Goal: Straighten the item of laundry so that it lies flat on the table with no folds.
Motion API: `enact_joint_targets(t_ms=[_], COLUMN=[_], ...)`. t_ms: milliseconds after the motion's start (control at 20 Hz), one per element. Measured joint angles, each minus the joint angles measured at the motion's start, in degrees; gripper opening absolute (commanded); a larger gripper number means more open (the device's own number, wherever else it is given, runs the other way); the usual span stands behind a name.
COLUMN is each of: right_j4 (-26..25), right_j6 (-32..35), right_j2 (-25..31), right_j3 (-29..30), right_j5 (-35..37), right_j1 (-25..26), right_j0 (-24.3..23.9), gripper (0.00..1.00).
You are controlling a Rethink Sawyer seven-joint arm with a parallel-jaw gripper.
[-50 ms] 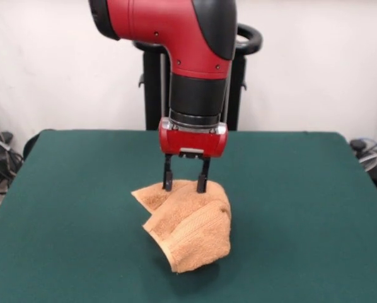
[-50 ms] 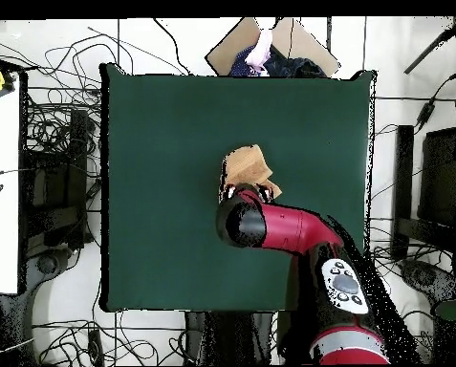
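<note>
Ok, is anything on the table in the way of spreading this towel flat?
Nothing visible. The tool stands at the top of the bunched orange-tan terry towel, and the dark green felt table shows only bare cloth all round it in both views.

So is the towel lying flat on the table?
No, the towel is bunched up in folds, with the gripper at its top.

Towel (image 1: 191,224) looks like nubby orange-tan terry, soft and matt, with a flatter woven band across it. The table (image 1: 81,202) under it is dark green felt-like cloth, no shine at all. Arm (image 1: 176,31) above the towel is glossy red and black plastic-looking shell, smooth.
</note>
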Motion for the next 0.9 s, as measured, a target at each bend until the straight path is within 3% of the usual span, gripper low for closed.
enact_joint_targets(t_ms=[400, 900], right_j4=[-0.61, -0.58], right_j6=[0.00, 0.00], right_j2=[-0.02, -1.77], right_j3=[-1.16, -7.08], right_j5=[-1.10, -4.86], right_j1=[0.68, 5.88], right_j0=[0.74, 4.73], gripper=[1.00, 1.00])
